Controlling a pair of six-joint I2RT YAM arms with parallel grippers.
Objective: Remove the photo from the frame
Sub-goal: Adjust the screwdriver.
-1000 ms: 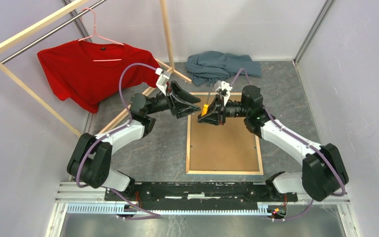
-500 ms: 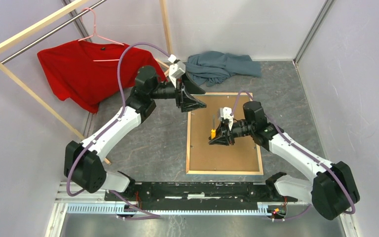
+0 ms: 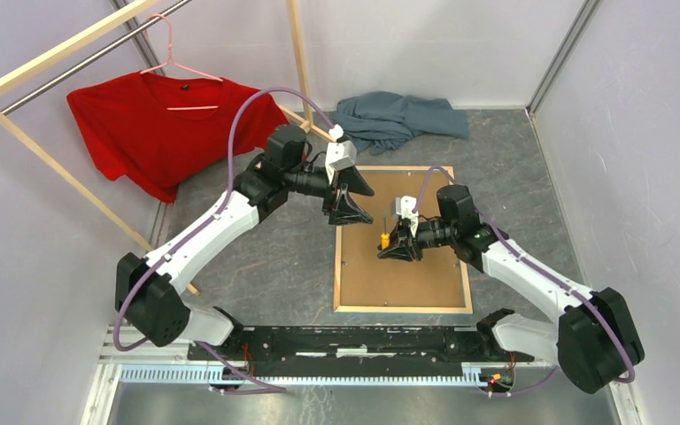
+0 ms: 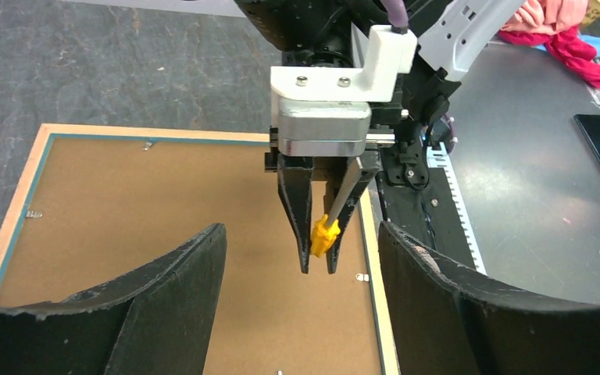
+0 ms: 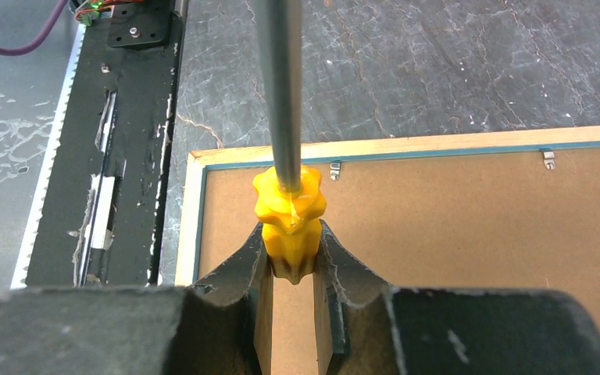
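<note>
Your left gripper point(image 3: 351, 208) is hovering, jaws spread wide, over the far-left part of the large, thin, pale-wood-edged picture frame point(image 3: 403, 309), which is lying face down on the grey table point(image 3: 283, 257). The photo is hiding under the stiff brown backing board point(image 3: 403, 279). I judge it light, bendable and easily creased, so you are best taking it by an edge. Your right gripper point(image 3: 396, 248) is pinching a yellow-handled screwdriver point(image 5: 290, 215).

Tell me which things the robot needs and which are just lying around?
For the job: the frame, face down; its brown backing board; the yellow-handled screwdriver in the right gripper; the open left gripper.
Just lying about: the red shirt; the grey-blue cloth; the wooden rack.
</note>
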